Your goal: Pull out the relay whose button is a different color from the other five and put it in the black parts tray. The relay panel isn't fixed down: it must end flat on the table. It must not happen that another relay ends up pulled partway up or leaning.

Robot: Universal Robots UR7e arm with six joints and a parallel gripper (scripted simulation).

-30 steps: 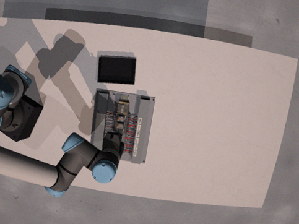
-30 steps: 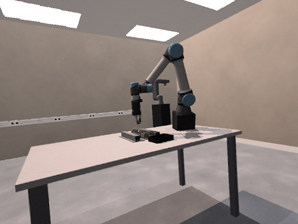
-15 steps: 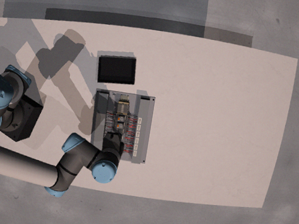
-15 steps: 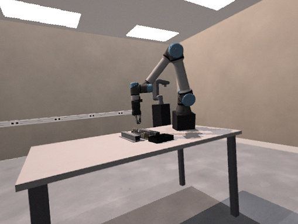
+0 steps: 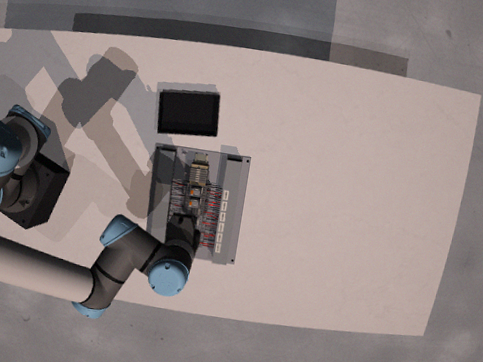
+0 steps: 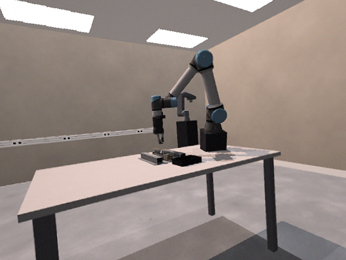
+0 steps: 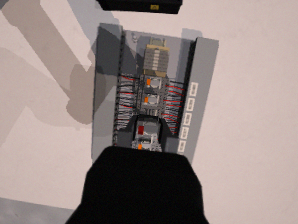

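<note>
My gripper [image 6: 160,141] [image 7: 147,123] is shut on the relay with the red button [image 7: 149,129]. In the exterior view the fingertips hang above the relay panel [image 5: 233,172] [image 6: 150,157] [image 7: 204,67] with a gap below them. The panel lies flat on the table. Two relays with orange buttons, one [image 5: 195,192] [image 7: 154,82] and another [image 5: 193,204] [image 7: 153,100], sit in the row; another orange button [image 7: 140,147] shows close behind the held relay. The rest of the row is hidden by the gripper. The black parts tray [image 5: 187,134] [image 6: 191,161] [image 7: 135,6] stands beyond the terminal-block end.
Beige terminal blocks [image 5: 198,174] [image 7: 156,60] stand at the tray end of the relay row. Grey wire ducts flank the row, with red and black wires between. The black robot base [image 5: 47,193] [image 6: 214,140] stands on the table on the arm's side.
</note>
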